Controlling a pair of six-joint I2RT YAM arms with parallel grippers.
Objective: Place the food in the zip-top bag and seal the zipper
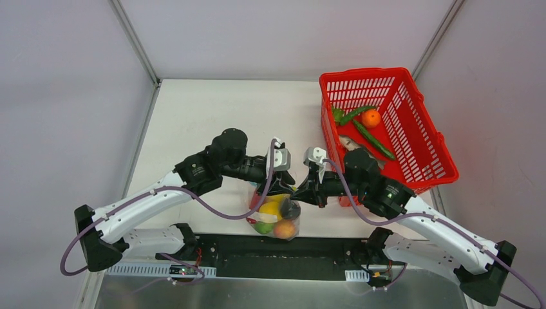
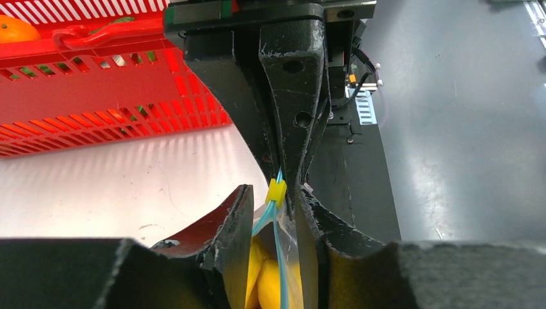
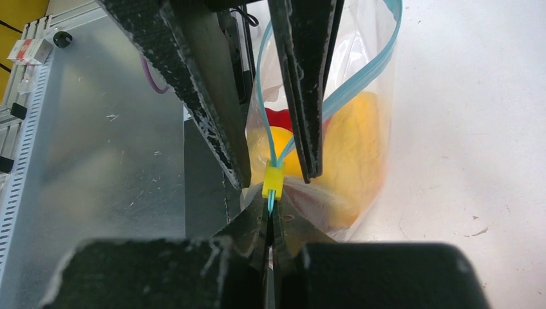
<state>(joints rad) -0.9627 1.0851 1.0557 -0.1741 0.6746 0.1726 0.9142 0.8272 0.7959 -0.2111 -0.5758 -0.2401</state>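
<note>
Toy food (image 1: 271, 208), yellow, green and orange pieces, fills the clear crinkly plastic zip-top bag (image 1: 257, 215) at the near edge of the white table (image 1: 193, 129) overhead. Left wrist: left gripper (image 2: 273, 198) narrowly parted, straddling the yellow slider (image 2: 277, 190). Right wrist: right gripper (image 3: 270, 222) clamped on the thin teal-blue zipper strip (image 3: 364, 67). Film looks limp and slick; grip the stiffer strip.

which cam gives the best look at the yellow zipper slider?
Right wrist. The yellow slider sits centre frame and unobstructed, with the zipper tracks splitting open beyond it. Left wrist shows the slider as well, but little of the tracks around it. Top external shows it only as a small speck.
</note>
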